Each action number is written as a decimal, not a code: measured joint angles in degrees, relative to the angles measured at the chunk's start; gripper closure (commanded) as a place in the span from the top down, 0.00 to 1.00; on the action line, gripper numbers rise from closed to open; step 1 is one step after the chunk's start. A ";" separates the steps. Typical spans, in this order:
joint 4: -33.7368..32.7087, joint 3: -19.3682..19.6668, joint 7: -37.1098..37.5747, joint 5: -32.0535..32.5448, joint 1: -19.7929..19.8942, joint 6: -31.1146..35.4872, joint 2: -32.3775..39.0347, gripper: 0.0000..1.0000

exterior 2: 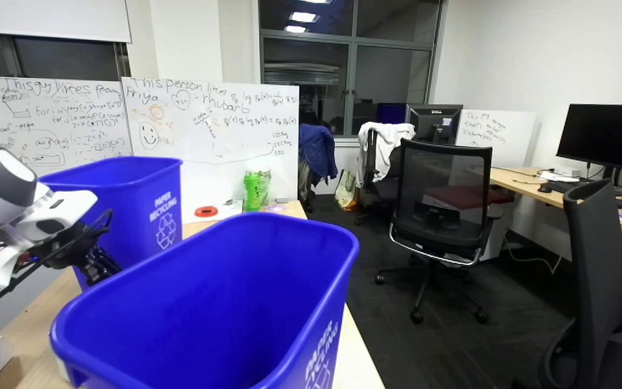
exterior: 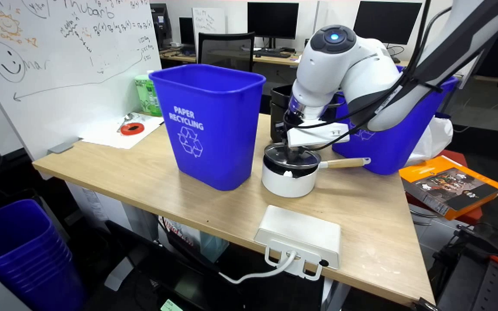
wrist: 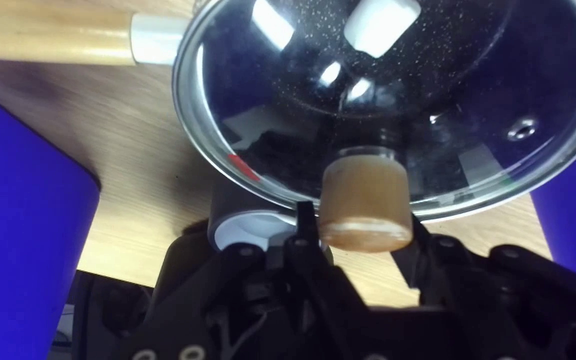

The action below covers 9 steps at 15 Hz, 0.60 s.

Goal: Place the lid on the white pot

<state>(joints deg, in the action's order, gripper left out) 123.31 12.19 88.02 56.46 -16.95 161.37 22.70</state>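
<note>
One round, see-through lid (wrist: 368,115) has a shiny metal rim and a tan knob (wrist: 365,195). Blue bins (exterior: 227,142) in both exterior views say "PAPER RECYCLING." In an exterior view, the lid is over the white pot (exterior: 290,185), whose dark inside shows below it; I can't tell if they touch. The pot stands in from the near edge of the surface (exterior: 145,168). The gripper (wrist: 363,222) pinches the knob, with the lid just under it.

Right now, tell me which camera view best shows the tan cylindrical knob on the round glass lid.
The wrist view: the tan knob appears large and unobstructed. In an exterior view, the black gripper masks it; in an exterior view, the nearer blue plastic bin hides it.
</note>
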 measured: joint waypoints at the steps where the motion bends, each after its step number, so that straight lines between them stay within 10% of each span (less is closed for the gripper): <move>1: -0.42 -0.35 -0.22 -1.84 0.02 0.02 0.25 0.15; 9: -5.82 1.65 -0.06 11.01 -3.20 0.05 0.16 0.15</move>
<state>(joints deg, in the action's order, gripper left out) 117.49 13.84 87.96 67.47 -20.15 161.43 22.86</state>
